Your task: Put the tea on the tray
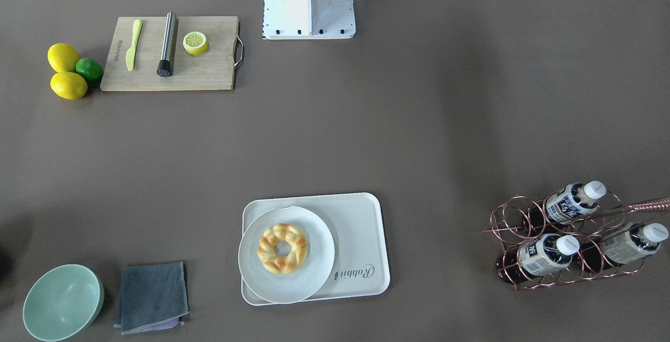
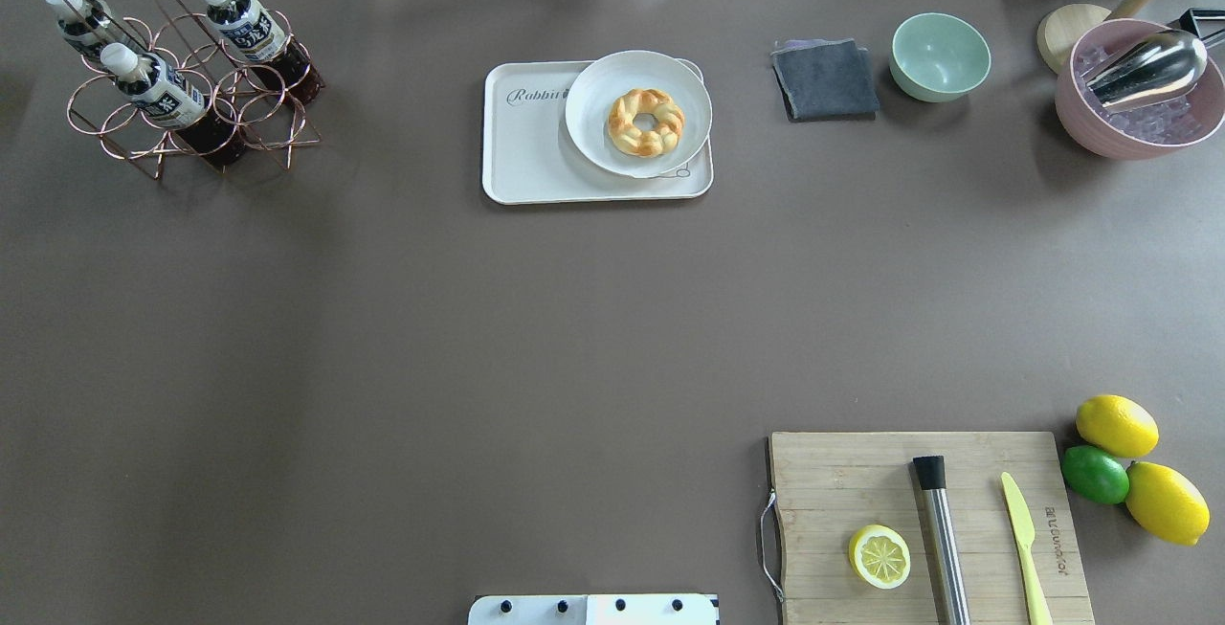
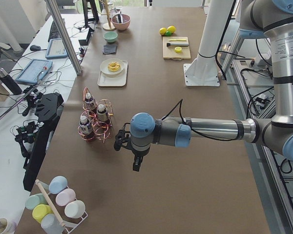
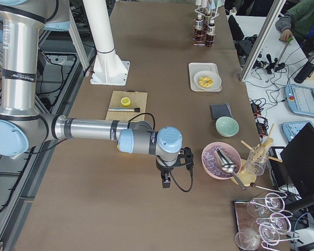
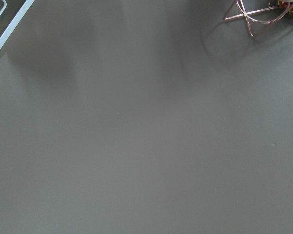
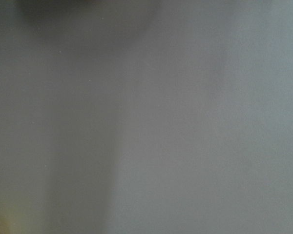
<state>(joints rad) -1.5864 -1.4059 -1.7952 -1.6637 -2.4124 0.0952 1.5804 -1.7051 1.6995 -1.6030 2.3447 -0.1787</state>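
Nearest the lens in the front-facing view sit a green bowl (image 1: 63,302) and a folded grey cloth (image 1: 152,297), with the tray (image 1: 361,237) just beyond, half covered by a white plate (image 1: 309,275) that carries a pastry ring (image 1: 282,247). Off to my left the tea (image 1: 568,205) lies tilted in a copper wire rack (image 1: 648,206), cap pointing up and outward, above two other bottles. The overhead view agrees: rack at the far left corner, tray mid-table, well apart. From the left end, my left pincer (image 3: 136,165) hangs over bare table (image 5: 146,146) near the rack, but I cannot tell whether it is open. The same goes for my right pincer (image 4: 166,182), seen from the right end. My left wrist camera catches only a rack foot and a corner of the white cup rack; my right shows bare table. I judge the bottle full, so it has some weight — smooth, slick-labelled and slightly squeezable. I would grip just under the cap, where it clears the ring, and draw it out along its axis.
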